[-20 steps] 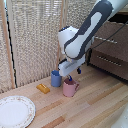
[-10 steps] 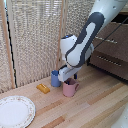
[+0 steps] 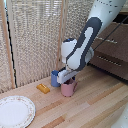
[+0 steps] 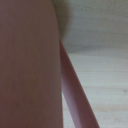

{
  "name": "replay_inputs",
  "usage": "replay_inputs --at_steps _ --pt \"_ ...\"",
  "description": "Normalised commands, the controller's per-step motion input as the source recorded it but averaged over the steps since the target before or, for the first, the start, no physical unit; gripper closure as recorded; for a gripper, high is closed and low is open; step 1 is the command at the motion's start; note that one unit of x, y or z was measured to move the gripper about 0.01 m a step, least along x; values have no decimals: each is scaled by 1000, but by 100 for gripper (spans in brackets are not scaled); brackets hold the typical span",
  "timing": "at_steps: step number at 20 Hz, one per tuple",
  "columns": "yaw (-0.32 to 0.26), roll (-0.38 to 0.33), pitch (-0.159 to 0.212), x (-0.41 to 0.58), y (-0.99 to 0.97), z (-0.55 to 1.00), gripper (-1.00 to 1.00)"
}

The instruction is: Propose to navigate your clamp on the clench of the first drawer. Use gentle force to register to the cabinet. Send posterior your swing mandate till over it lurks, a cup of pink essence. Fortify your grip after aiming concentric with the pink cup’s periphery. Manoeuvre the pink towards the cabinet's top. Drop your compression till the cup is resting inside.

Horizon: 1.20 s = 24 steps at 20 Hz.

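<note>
The pink cup (image 3: 68, 88) stands upright on the wooden table, just in front of a blue cup (image 3: 55, 78). My clamp (image 3: 68, 78) reaches down from the white arm onto the pink cup's rim, and its fingers are hidden against the cup. The wrist view is filled by the pink cup (image 4: 27, 65) seen very close, with pale table wood beside it. The dark brown cabinet (image 3: 116, 52) stands at the exterior view's right, and silver bar handles (image 3: 108, 60) show on its drawer fronts. The arm covers much of the upper cabinet, but the first drawer's clench still shows to the right of the arm.
A small yellow block (image 3: 43, 88) lies on the table at the exterior view's left of the cups. A white plate (image 3: 15, 111) sits at the near left corner. A slatted screen (image 3: 35, 35) stands behind the table.
The arm has moved down over the pink cup, bringing the clamp from above it to its rim. The pink cup rests in the same spot on the table.
</note>
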Motion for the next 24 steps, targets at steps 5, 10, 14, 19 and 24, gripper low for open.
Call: replay_inputs --at_steps 5,10,14,19,24 --pt "16 1 16 -192 5 -10 100" --pt "11 0 16 -69 14 -13 100" --pt "-4 -9 27 -262 26 -24 100" --pt "-166 -3 -55 -446 39 61 100" --pt "-270 -21 -102 -88 -2 452 100"
